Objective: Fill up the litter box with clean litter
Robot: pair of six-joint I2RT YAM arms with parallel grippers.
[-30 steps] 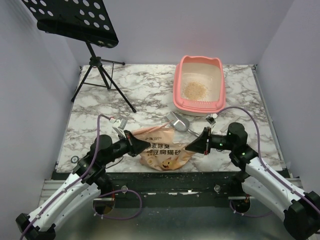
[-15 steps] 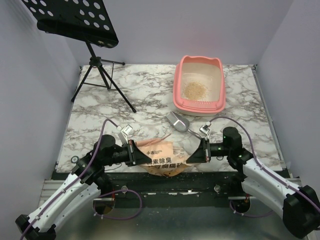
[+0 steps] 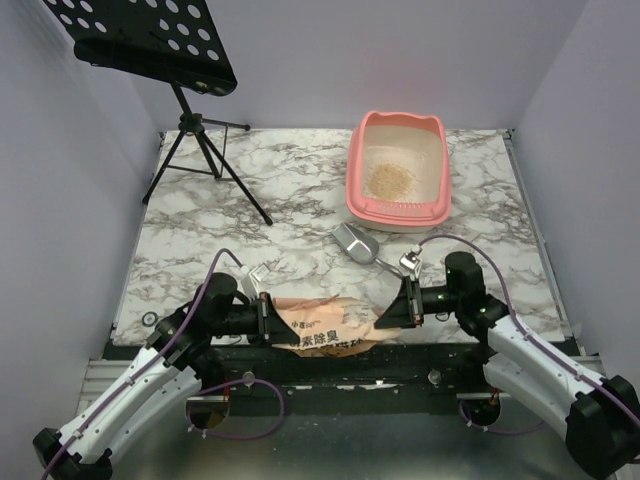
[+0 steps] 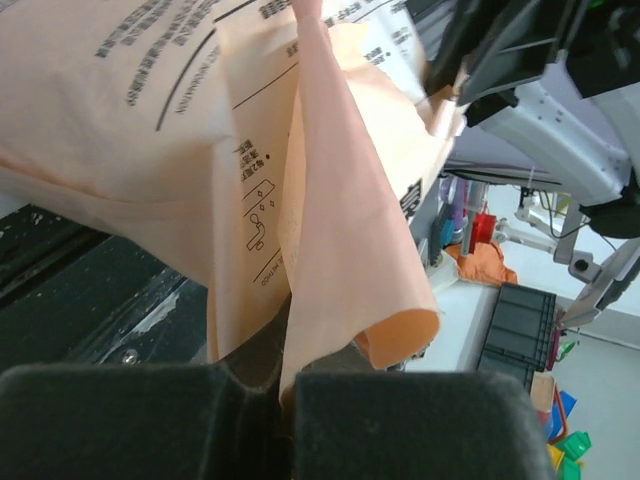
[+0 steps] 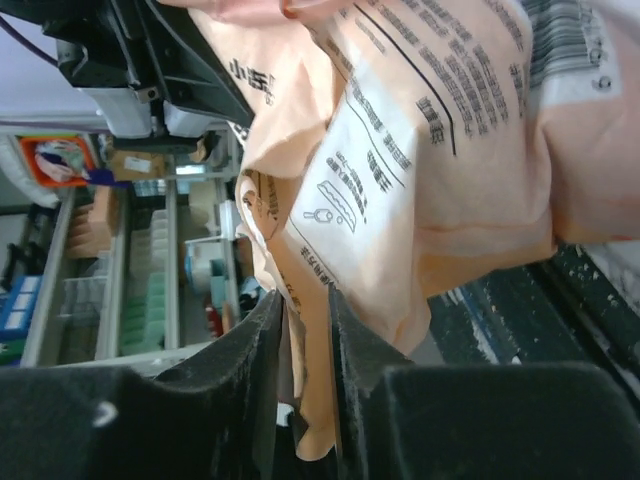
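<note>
The pink litter box (image 3: 352, 195) stands at the back right of the marble table, with a small pile of tan clean litter (image 3: 388, 179) inside. The orange-tan printed bag (image 3: 318, 325) sags across the table's near edge between both grippers. My left gripper (image 3: 268, 318) is shut on the bag's left fold (image 4: 330, 230), which is pinched between its jaws (image 4: 285, 375). My right gripper (image 3: 393, 312) is at the bag's right end. Its jaws (image 5: 305, 320) stand a little apart, and a fold of the bag (image 5: 420, 180) hangs loosely between them.
A grey metal scoop (image 3: 356, 242) lies on the table between the bag and the litter box. A black music stand on a tripod (image 3: 200, 150) occupies the back left. Scattered granules lie on the dark rail (image 3: 400, 352) below the table's front edge.
Both arms have drawn back and down towards the near edge, so the bag has dropped lower and flatter. The right jaws have parted slightly; the left grip is unchanged.
</note>
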